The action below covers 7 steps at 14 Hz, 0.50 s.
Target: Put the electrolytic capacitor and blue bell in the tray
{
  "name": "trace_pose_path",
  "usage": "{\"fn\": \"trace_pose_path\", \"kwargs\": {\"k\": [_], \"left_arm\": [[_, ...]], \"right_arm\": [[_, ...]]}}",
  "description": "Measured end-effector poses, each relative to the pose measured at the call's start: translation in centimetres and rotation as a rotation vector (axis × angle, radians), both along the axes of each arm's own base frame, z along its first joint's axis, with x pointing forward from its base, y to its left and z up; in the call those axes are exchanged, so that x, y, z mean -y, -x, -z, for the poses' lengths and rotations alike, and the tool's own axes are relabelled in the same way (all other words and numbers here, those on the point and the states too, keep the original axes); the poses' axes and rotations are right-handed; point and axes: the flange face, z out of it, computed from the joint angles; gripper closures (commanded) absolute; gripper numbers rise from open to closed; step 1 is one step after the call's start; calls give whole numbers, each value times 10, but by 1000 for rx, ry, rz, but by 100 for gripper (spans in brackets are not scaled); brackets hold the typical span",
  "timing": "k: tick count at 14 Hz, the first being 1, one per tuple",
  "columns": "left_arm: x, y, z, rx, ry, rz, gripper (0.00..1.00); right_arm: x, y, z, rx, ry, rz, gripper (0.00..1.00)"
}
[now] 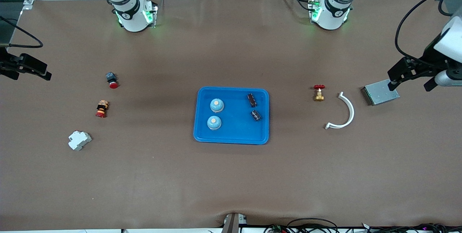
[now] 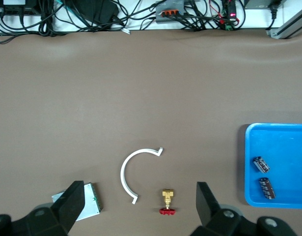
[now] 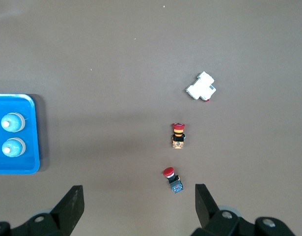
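Although the task named a capacitor and a bell, both kinds already lay inside the tray (image 1: 231, 139) at the middle of the table (image 1: 231, 182): two blue bells (image 1: 217, 105) (image 1: 214, 122) along the tray edge toward the right arm's end, and two dark capacitors (image 1: 251, 99) (image 1: 256, 115) along the edge toward the left arm's end, all four apart from one another. The capacitors lay on their sides, their long axes running roughly from the tray's rim nearer the bases toward its rim nearer the front camera, the nearer one somewhat slanted. The left gripper (image 2: 141, 209) hung with its jaws wide and empty over the table's left-arm end, above a grey metal plate (image 1: 380, 92), well apart from the tray; the capacitors lay on the tray side facing it. The right gripper (image 3: 139, 209) hung likewise open and empty over the right-arm edge, the bells on the tray side facing it. Neither arm seemed closer to work than the other; judging by how things lay, nothing remained to carry in.
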Motion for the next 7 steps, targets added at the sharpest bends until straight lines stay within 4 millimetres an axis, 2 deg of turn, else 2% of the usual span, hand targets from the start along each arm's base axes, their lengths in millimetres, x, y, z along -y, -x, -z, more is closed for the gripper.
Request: {"fn": "trace_pose_path", "kwargs": {"k": [2, 7], "left_arm": [[-2, 0, -1, 3, 0, -7, 0], [-31, 0, -9, 15, 25, -50, 0]], "right_arm": [[0, 0, 0, 0, 0, 0, 0], [0, 0, 0, 0, 0, 0, 0]]}}
